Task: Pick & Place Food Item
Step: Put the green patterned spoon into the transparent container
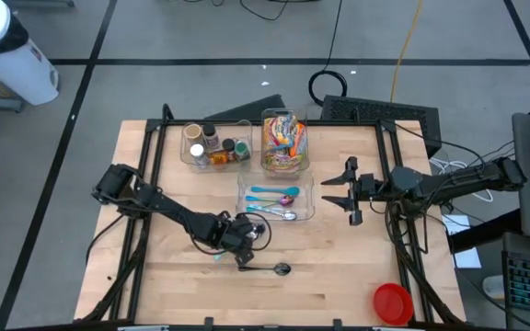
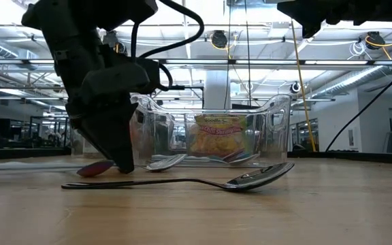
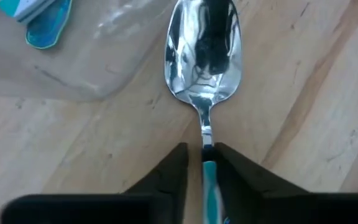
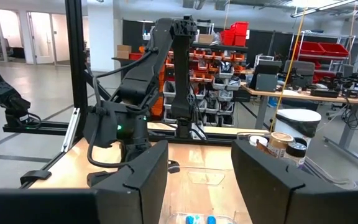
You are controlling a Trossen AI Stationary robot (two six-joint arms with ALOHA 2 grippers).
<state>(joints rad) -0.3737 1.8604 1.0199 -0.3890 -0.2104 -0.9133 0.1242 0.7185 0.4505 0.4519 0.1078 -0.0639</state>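
A spoon (image 3: 202, 68) with a shiny metal bowl and a teal handle lies flat on the wooden table, next to the corner of a clear tray (image 3: 73, 68). My left gripper (image 3: 202, 163) points steeply down at the table's middle (image 1: 244, 241) and is closing on the spoon's handle. A second, all-metal spoon (image 2: 250, 178) lies untouched on the table nearer the front edge (image 1: 272, 268). Snack packets (image 1: 283, 142) fill a clear bin at the back. My right gripper (image 1: 350, 193) hangs open above the table's right half, with nothing between its fingers (image 4: 135, 180). My left gripper has the spoon's handle (image 3: 207, 157) between its two fingers, just behind the neck where metal meets teal. The fingers come from above, slanting down, and run along the handle. The spoon lies on the table, its bowl (image 3: 202, 50) pointing away from the gripper.
The clear tray (image 1: 307, 210) at the centre holds teal, purple and metal spoons. A clear bin with jars (image 1: 214, 147) stands at the back left. A red bowl (image 1: 392, 302) sits at the front right corner. Bare wood lies along the front edge.
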